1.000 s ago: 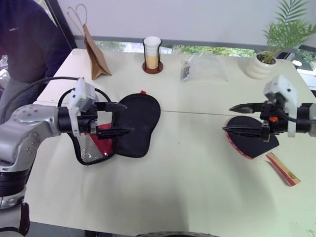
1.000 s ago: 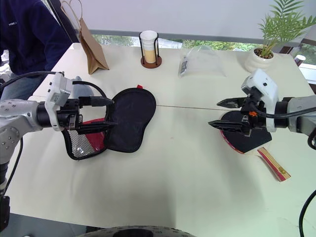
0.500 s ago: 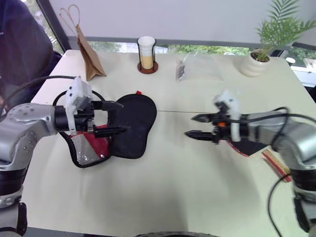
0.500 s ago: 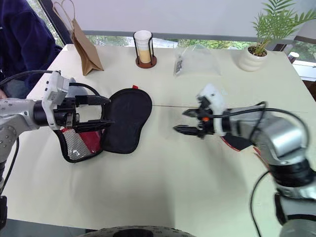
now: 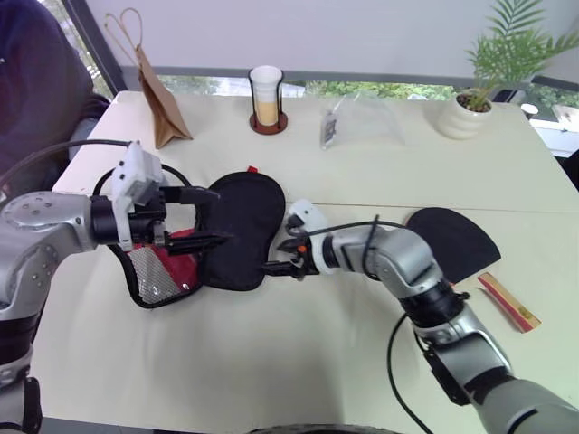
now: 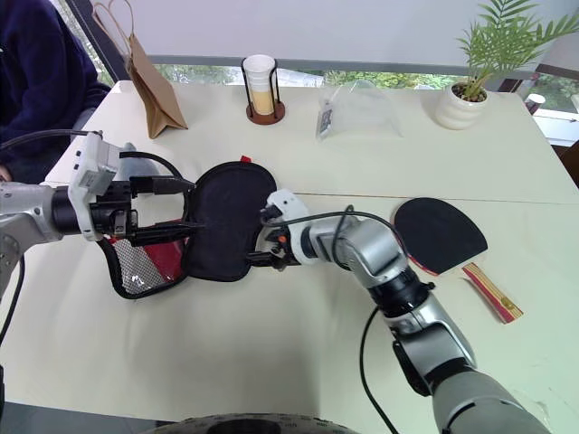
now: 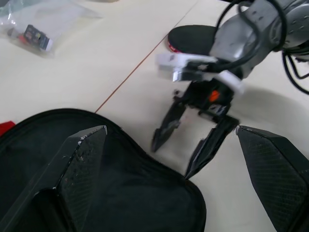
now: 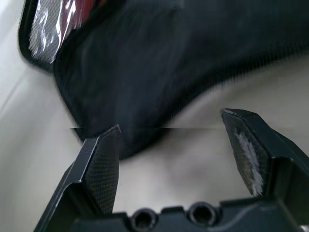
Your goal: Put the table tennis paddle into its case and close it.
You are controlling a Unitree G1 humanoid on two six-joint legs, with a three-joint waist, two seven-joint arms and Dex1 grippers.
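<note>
The case lies open at the table's left, its black flap spread wide. A red panel and a mesh pocket show at its left end. My left gripper hovers open over the case's left half, nothing between its fingers. My right gripper reaches across to the flap's right edge, open and empty, fingertips just off the fabric. In the right wrist view the black case lies right ahead of the fingers. The table tennis paddle lies flat at the right, black face up, handle toward the near right.
Along the table's far side stand a brown paper bag, a cup in a holder, a clear plastic bag and a potted plant. A person in dark clothing sits at the far left corner.
My right arm has swung left and down, from above the paddle across the table to the case's right edge. The paddle lies uncovered in the same place. The left gripper has stayed put.
</note>
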